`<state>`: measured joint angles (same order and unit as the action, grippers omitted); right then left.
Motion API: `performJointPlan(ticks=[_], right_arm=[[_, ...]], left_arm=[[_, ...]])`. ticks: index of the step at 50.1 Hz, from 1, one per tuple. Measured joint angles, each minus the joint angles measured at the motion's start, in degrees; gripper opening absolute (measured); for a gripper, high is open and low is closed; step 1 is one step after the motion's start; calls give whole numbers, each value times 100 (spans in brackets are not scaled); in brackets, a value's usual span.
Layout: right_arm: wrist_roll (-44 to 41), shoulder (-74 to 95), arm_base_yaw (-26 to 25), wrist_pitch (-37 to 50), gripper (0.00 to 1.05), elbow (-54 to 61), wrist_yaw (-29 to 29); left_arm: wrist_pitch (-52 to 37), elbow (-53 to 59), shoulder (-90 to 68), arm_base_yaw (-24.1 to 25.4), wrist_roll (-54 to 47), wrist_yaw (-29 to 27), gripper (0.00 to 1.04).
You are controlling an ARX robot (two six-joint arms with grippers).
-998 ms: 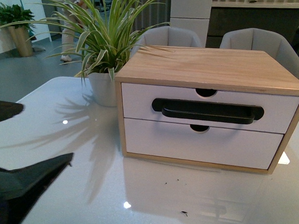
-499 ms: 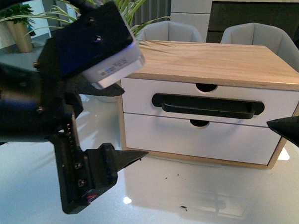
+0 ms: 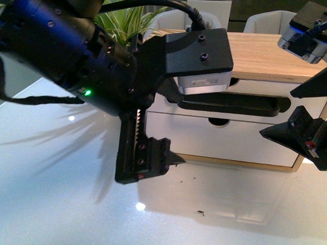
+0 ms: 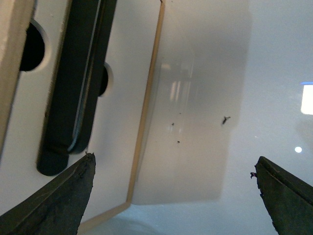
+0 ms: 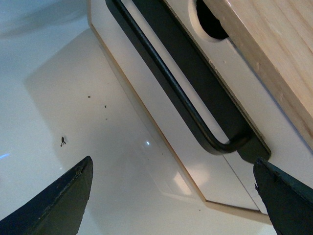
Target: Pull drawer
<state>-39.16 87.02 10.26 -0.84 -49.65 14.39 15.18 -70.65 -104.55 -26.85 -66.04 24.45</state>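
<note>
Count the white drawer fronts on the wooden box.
2. The upper white drawer front, with a long black bar handle, sits under the light wooden top; the lower white drawer front, handleless, lies directly beneath. None seems hidden.

- Your black left gripper [image 3: 176, 128] has swung further in. It now covers the left end of the white drawer with the long black bar handle [image 3: 238, 104].
- Your right gripper [image 3: 276, 112] has risen, jaws spread, by the light wooden box's [image 3: 258, 53] right end.

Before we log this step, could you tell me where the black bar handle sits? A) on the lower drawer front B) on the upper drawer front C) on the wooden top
B: the black bar handle runs across the upper drawer, above the plain lower front.
</note>
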Motion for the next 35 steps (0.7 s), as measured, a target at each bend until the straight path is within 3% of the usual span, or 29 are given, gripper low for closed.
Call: performJointPlan(ticks=[35], right_arm=[[-105,782,236,-153,96,-693,136]], left_arm=[[896,-1902,-1364,-129,-131,-323,97]])
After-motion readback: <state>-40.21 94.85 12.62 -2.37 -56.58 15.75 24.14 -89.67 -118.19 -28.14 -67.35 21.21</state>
